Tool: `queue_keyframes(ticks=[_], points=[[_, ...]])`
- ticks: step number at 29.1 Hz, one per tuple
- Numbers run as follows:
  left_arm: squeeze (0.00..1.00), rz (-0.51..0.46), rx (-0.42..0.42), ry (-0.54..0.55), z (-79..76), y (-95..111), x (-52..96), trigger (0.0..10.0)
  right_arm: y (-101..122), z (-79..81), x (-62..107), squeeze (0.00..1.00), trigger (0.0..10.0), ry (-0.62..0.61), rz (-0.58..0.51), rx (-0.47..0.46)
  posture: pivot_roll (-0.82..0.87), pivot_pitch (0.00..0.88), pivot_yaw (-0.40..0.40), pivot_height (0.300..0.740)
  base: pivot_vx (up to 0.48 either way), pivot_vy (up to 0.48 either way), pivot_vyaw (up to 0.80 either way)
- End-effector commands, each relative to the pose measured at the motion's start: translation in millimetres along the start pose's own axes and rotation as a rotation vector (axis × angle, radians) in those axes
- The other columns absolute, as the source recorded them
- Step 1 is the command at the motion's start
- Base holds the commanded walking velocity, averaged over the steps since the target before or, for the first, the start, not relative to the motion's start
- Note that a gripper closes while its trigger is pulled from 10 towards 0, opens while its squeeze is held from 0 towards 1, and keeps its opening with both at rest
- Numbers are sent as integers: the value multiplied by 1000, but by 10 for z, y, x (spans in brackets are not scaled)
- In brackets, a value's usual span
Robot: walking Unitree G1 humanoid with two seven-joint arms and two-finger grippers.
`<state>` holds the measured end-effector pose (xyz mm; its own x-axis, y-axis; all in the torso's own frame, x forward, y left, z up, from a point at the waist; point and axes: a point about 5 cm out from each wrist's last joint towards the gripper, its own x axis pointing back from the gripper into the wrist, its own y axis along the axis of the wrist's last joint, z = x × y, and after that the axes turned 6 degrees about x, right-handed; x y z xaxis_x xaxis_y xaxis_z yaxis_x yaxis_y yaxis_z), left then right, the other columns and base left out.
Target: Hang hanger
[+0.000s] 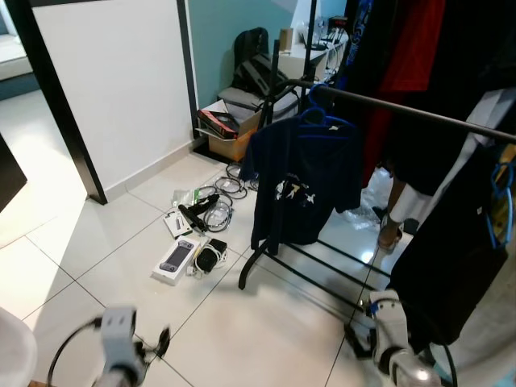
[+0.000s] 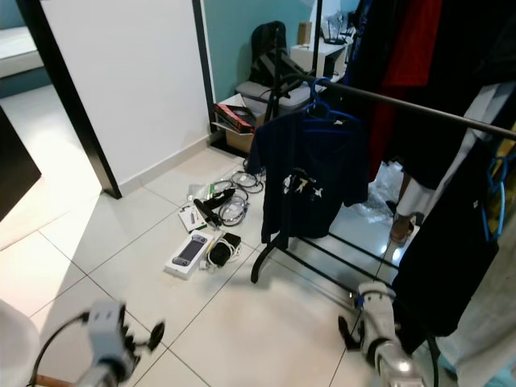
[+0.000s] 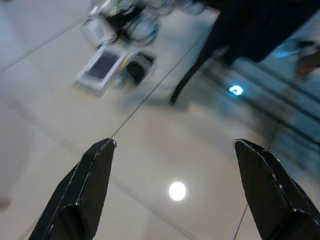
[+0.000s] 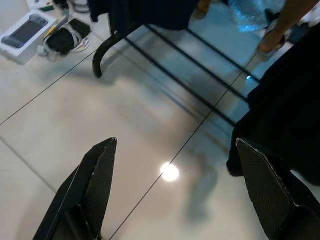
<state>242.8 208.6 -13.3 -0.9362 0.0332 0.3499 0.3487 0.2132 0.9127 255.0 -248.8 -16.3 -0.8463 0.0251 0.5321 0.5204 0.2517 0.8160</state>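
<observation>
A blue hanger [image 1: 324, 115] carrying a navy T-shirt [image 1: 302, 185] hangs on the black rail [image 1: 419, 113] of a clothes rack ahead of me. Both arms are held low over the tiled floor, well short of the rail. My left arm [image 1: 118, 343] is at the lower left; in the left wrist view the left gripper [image 3: 174, 145] is open with only floor between its fingers. My right arm [image 1: 392, 334] is beside the rack's base, and the right gripper [image 4: 175, 143] is open and holds nothing.
Floor clutter lies left of the rack: a white console box [image 1: 177, 260], coiled cables [image 1: 214, 211], a cardboard box [image 1: 230, 133]. The rack's curved foot [image 1: 256, 262] and low bars [image 4: 190, 60] stretch across the floor. Dark clothes [image 1: 451, 258] hang at the right. A person's leg [image 1: 393, 222] stands behind.
</observation>
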Motion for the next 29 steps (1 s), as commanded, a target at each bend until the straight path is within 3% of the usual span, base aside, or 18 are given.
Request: queue_keyframes(ticks=[1,5,8,11,16,17,18,21,23,26,29], points=[[0,43,13,-2,-49,-66,-37,10000,-60,46,7,0,10000,12,32,-6,-28,0,-30,740,0,0,0],[0,26,9,-25,-108,11,-111,10000,22,47,-23,0,10000,9,4,-16,-33,0,-28,740,0,0,0],[0,-38,-14,-100,-236,223,-241,10000,248,111,-98,0,10000,35,-74,10,-24,0,-30,740,0,0,0],[0,-96,-1,-106,-243,365,-282,10000,305,158,-120,0,10000,50,-89,35,-19,0,-35,740,0,0,0],[0,-124,14,-103,-238,430,-297,10000,320,170,-128,0,10000,51,-88,45,-19,0,-35,740,0,0,0],[0,-184,24,-108,-239,574,-314,10000,328,167,-134,0,10000,52,-82,48,-9,0,-48,740,322,0,-800],[0,-184,24,-108,-239,574,-314,10000,328,167,-134,0,10000,52,-82,48,-9,0,-48,740,322,0,-800],[0,-367,8,-161,-317,1042,-321,10000,342,161,-136,0,10000,52,-85,76,-13,0,-48,740,324,0,0],[0,-367,8,-161,-317,1042,-321,10000,342,161,-136,0,10000,52,-85,76,-13,0,-48,740,322,0,0],[0,-453,-2,-215,-445,1293,-345,10000,339,134,-121,0,10000,45,-99,73,-44,0,-27,740,353,0,0],[0,-473,-4,-236,-497,1363,-356,10000,337,124,-117,0,10000,42,-103,73,-44,0,-27,740,375,0,0]])
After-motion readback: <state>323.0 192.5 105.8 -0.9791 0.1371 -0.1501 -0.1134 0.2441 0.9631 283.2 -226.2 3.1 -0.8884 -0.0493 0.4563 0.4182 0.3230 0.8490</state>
